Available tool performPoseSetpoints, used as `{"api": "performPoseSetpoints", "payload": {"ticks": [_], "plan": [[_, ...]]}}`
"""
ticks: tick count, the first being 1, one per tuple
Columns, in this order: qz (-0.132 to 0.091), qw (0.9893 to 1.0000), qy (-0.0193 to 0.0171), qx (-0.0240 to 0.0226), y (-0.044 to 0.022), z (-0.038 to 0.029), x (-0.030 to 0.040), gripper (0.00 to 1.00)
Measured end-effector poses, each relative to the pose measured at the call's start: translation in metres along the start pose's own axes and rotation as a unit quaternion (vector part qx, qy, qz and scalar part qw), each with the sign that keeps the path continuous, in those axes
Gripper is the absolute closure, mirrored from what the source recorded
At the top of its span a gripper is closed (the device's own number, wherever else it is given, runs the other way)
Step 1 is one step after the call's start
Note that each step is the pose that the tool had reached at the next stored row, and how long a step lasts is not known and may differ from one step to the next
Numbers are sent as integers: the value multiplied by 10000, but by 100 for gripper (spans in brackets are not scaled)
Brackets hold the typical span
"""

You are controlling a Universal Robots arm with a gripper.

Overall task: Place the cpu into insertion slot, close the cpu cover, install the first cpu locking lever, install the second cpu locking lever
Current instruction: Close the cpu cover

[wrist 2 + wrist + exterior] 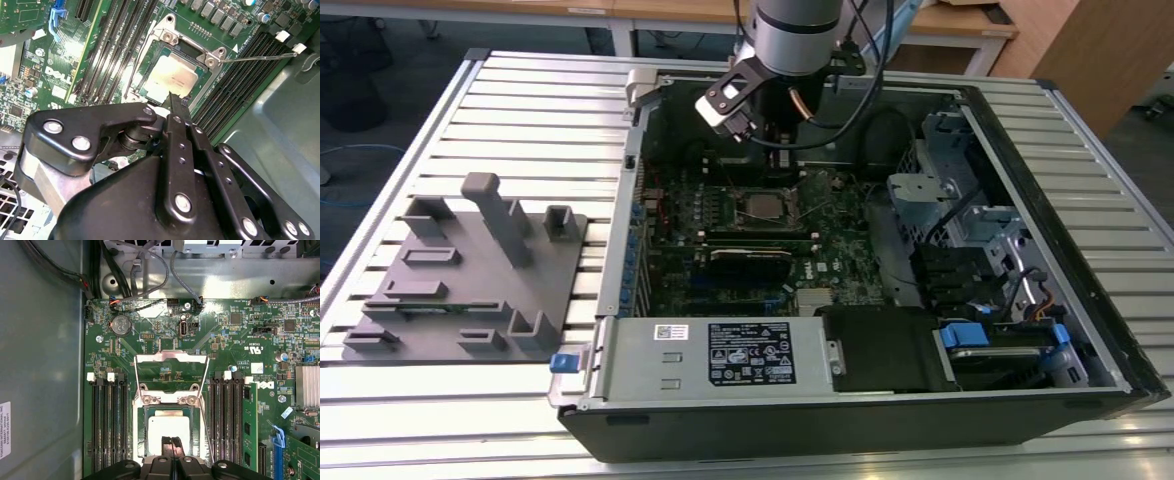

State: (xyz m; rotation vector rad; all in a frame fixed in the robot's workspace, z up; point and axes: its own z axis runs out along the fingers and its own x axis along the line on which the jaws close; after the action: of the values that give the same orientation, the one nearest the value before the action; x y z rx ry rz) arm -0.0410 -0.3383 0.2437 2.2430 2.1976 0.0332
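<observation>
The cpu (170, 429) lies flat in the insertion slot (146, 416), its silver top facing up; it also shows in the second wrist view (172, 76) and in the exterior view (761, 207). The cpu cover (172, 358) stands swung open beyond the socket's hinge. A thin wire locking lever (260, 57) juts free on one side of the socket, and another (131, 75) runs along the opposite side. My gripper (171, 442) is shut, empty, with its tips close over the cpu's near edge. In the exterior view my gripper (778, 150) hangs above the motherboard.
Long black memory slots (107, 425) flank the socket on both sides (227, 425). Cables (145, 270) run along the case wall beyond the board. The power supply (720, 355) and drive bays (961, 210) crowd the case. A grey fixture block (467, 270) sits on the table.
</observation>
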Motion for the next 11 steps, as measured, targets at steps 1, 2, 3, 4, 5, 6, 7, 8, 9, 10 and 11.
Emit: {"api": "performPoseSetpoints", "payload": {"ticks": [1,2,3,4,5,6,7,8,9,10,11], "plan": [[0,10000,0,0,0,0,0,90],[0,10000,0,0,1,0,0,90],[-1,10000,1,0,4,1,0,90],[-1,10000,0,0,7,1,0,90],[0,10000,0,0,12,0,0,90],[0,10000,0,0,18,1,1,90],[0,10000,0,0,26,1,1,90],[0,10000,0,0,36,1,1,90],[0,10000,0,0,46,1,2,90],[0,10000,0,0,57,2,2,90],[0,10000,0,0,68,2,2,90]]}}
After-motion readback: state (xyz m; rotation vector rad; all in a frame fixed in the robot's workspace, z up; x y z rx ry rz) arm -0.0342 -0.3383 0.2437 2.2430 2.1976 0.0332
